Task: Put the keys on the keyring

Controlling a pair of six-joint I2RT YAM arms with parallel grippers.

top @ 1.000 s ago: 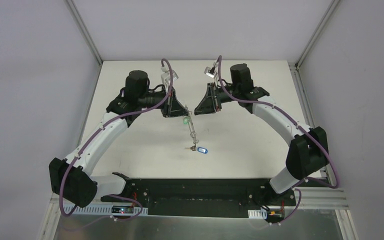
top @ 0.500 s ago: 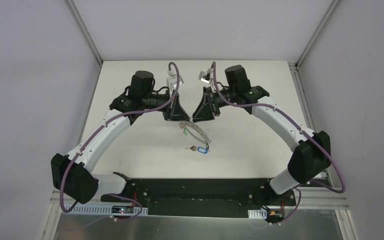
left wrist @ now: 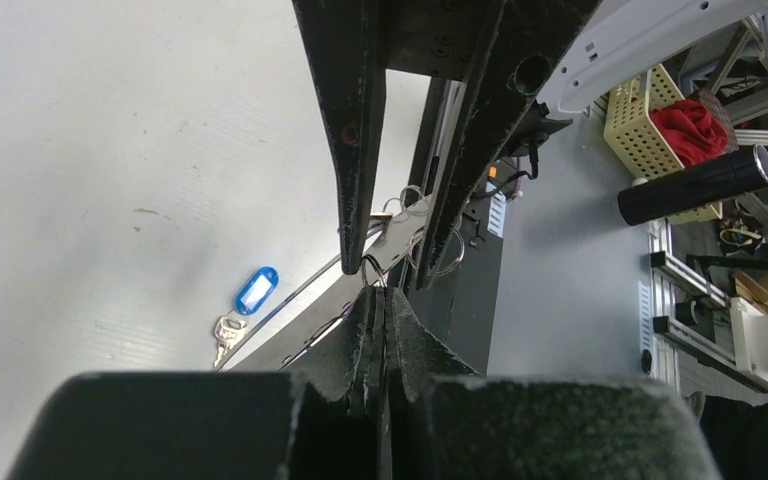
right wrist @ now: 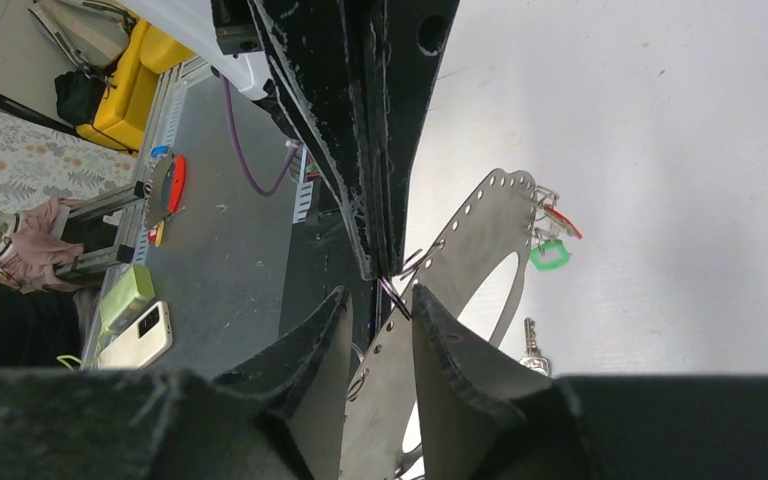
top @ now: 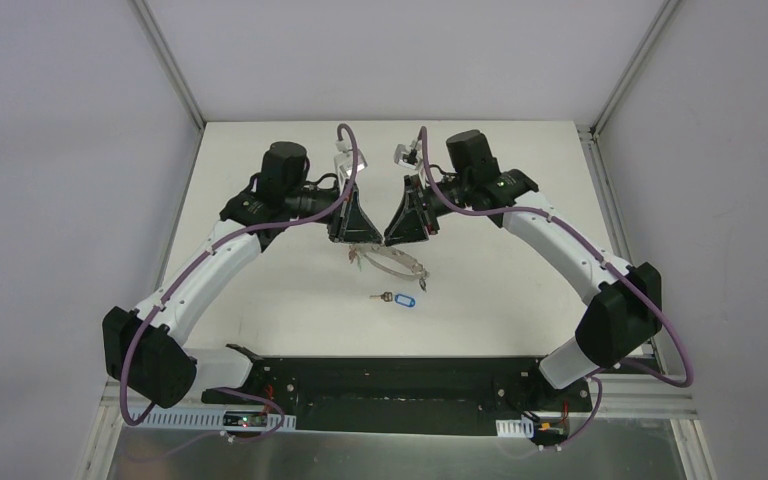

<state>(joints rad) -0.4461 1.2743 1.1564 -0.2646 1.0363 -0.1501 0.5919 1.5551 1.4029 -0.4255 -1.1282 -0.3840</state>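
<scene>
Left jaws clenched on the keyring (right wrist: pixel 460 238), though the pinch point is hidden. Right jaws released, straddling an indistinct wire loop (right wrist: pixel 397 297).

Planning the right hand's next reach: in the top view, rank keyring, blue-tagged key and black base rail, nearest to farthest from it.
1. keyring: just below the right hand.
2. blue-tagged key: on the table, further toward the near edge.
3. black base rail: along the near edge.

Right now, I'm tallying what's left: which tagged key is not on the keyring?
The blue-tagged key: it lies loose on the table, while the green tag and red tag hang on the keyring.
</scene>
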